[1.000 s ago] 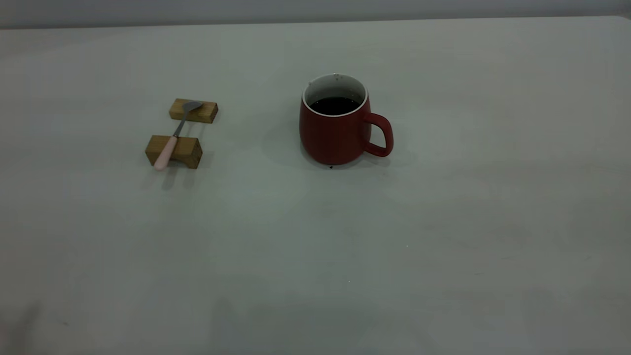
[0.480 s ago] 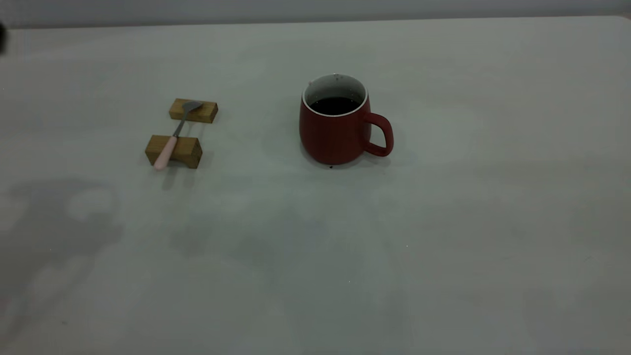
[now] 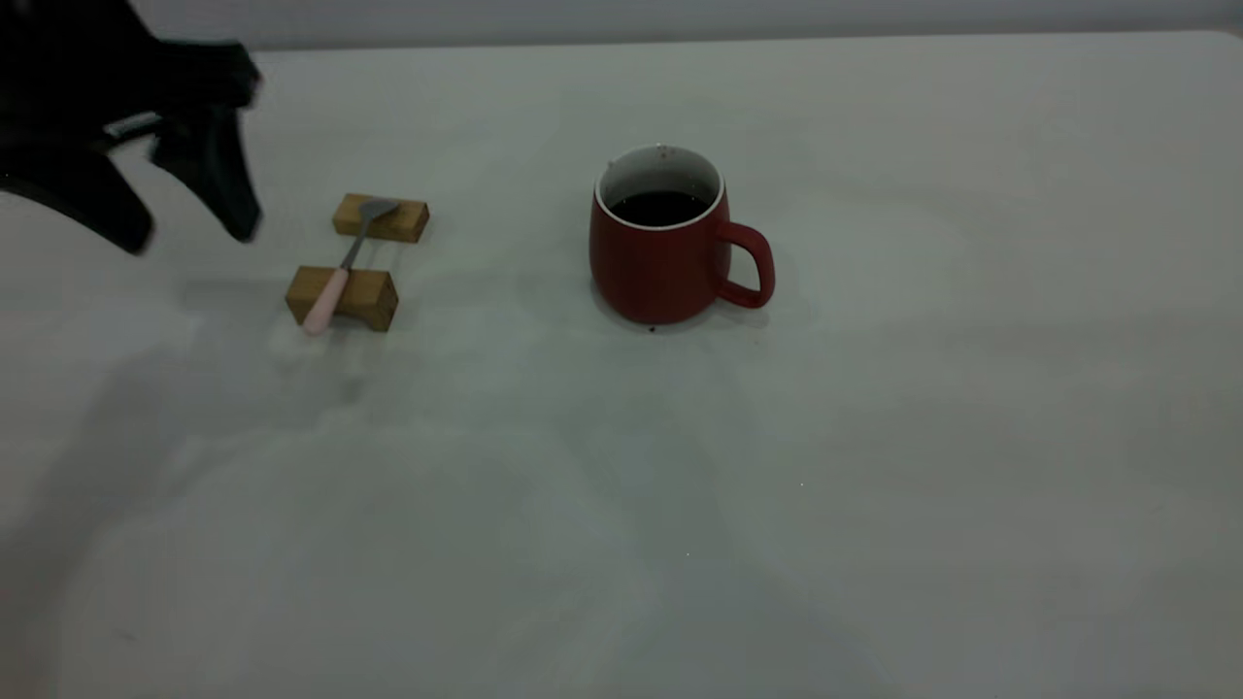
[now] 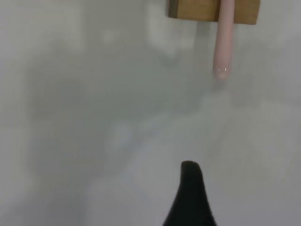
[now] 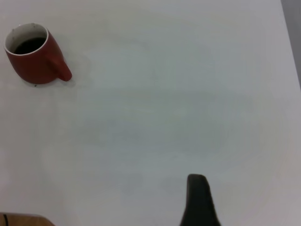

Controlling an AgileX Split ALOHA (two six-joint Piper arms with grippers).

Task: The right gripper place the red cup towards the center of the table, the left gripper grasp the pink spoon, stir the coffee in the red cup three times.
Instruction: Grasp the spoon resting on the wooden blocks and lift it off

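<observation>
- The left gripper (image 3: 189, 233) hangs above the table (image 3: 874, 466) near the exterior view's left edge, its two dark fingers spread wide and holding nothing.
- The pink spoon (image 3: 342, 268) lies just beside it, bridged across two wooden blocks (image 3: 342, 297): bowl on the far block, pink handle over the near one with its end poking free.
- The spoon looks light, stiff and slim; its rounded handle may be slick, so the raised stretch between the blocks, or the free handle end, seems the best place to pinch.
- The red cup (image 3: 660, 250) stands upright near the table's middle, well apart from the spoon, handle turned toward the right arm's side.
- The coffee (image 3: 658, 207) sits well below the rim; the cup looks heavy and breakable, and stirring it hard could slop liquid.
- The right gripper (image 5: 200, 200) shows one dark finger in its own wrist view, far from the cup; whether it is open cannot be told.
</observation>
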